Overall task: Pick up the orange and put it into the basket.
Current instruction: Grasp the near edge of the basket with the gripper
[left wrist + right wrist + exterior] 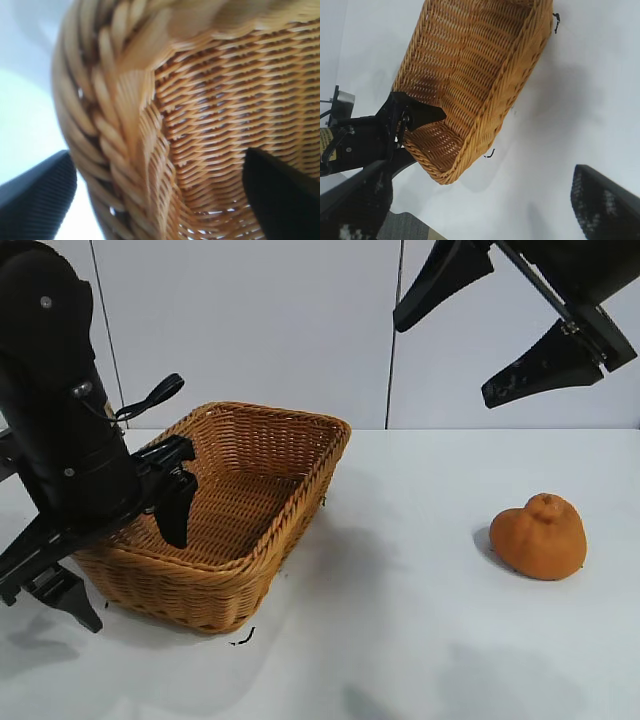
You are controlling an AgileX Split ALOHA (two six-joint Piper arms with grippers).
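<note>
A white worktop (400,640) runs across the scene in front of pale grey wall panels, and nothing on it suggests the task has got past its opening stage.

At the left, the left end effector (125,555) straddles the near left corner of the basket (300,490): one finger (175,508) hangs inside the wicker wall, the other (70,600) sits outside and lower, by the base. The left wrist view confirms this, with the braided rim running between two dark fingers that stand apart. Whether they press on the rim or merely bracket it I cannot tell; my reading is that this arm is there to steady the basket. The basket itself stands upright on the worktop, and its interior appears empty in the exterior and right wrist views.

Further right, the right end effector (480,330) hangs high above the worktop, its fingers spread wide and holding nothing.

At the far right, the orange (538,536) rests on the worktop, well apart from the basket and below the raised end effector, untouched.

So the pick has not begun. What remains, as I judge it, is everything: descending onto the orange, closing on it, carrying it leftward over the rim, and releasing it inside the basket.
</note>
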